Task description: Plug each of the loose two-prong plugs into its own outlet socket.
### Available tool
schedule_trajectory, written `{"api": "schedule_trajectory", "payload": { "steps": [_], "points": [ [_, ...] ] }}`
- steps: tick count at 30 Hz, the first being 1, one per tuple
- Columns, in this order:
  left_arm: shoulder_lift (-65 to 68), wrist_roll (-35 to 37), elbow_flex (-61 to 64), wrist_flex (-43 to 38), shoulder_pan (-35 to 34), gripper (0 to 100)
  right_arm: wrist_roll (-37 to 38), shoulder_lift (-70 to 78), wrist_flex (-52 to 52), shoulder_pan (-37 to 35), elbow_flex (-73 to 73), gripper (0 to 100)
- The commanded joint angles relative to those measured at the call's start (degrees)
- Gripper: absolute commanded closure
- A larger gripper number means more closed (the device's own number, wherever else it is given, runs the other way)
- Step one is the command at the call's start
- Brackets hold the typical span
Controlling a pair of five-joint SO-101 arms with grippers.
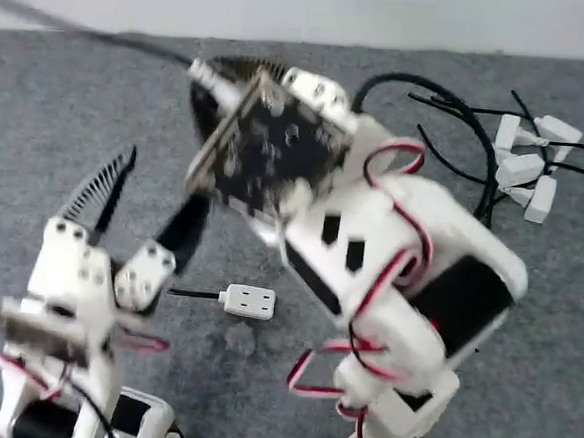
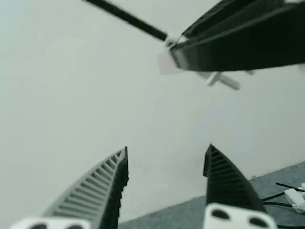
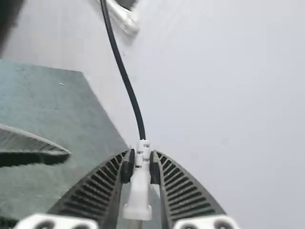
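My right gripper [image 3: 139, 155] is shut on a white two-prong plug [image 3: 137, 191], whose black cord [image 3: 123, 71] runs away toward the pale wall. In the high view this gripper [image 1: 222, 74] is raised at the back centre with the plug [image 1: 206, 77] in it. My left gripper [image 1: 167, 180] is open and holds nothing; it is lifted at the left and points at the wall [image 2: 167, 150]. The right arm's black fingers [image 2: 238, 38] pass above it. A white outlet socket block [image 1: 249, 301] lies on the grey mat between the arm bases.
Several loose white plugs [image 1: 527, 155] with tangled black cords lie at the back right of the mat, and also appear in the left wrist view [image 2: 296, 198]. The socket's own black cord [image 1: 194, 294] leads left toward the left arm. The right arm's bulky body [image 1: 398, 277] stands over the mat's middle right.
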Motion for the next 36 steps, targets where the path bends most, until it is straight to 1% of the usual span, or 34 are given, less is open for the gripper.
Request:
{"api": "schedule_trajectory", "payload": {
  "steps": [1, 6, 10, 12, 15, 19, 25, 28, 31, 36],
  "points": [
    [-6.59, -4.4, -0.04, 0.53, 5.36, 76, 0.88, -3.38, 3.12, -6.55, -1.49, 99.1],
    [-13.71, -6.33, -1.27, 0.62, 7.91, 76, 0.62, -3.82, 3.65, -9.63, 2.2, 99.1],
    [-13.63, -6.59, -2.24, 0.44, 7.38, 76, 0.44, -4.44, 3.74, -13.67, 7.91, 99.1],
    [-13.63, -6.86, -1.8, 0.35, 7.38, 76, 0.35, -5.58, 3.74, -13.93, 8.97, 99.1],
    [-13.63, -10.9, -1.45, 0.26, 7.38, 76, 0.35, -7.34, 3.82, -13.93, 11.52, 99.1],
    [-13.63, -11.6, 0.84, -1.58, 7.38, 76, -0.62, -11.3, 3.47, -13.85, 18.55, 99.1],
    [-13.54, -11.16, 1.71, -2.2, 7.38, 76, -1.23, -17.89, 3.74, -14.11, 25.58, 99.1],
    [-13.63, -10.99, 1.8, -2.2, 7.82, 76, -1.49, -21.14, 3.74, -16.13, 29.98, 99.1],
    [-13.63, -9.05, 1.8, -2.2, 7.47, 76, -3.87, -23.78, 3.65, -16.4, 34.29, 99.1],
    [-13.63, -6.95, 2.68, -2.2, 7.47, 76, -4.57, -26.15, 3.65, -16.57, 35.96, 99.1]
  ]
}}
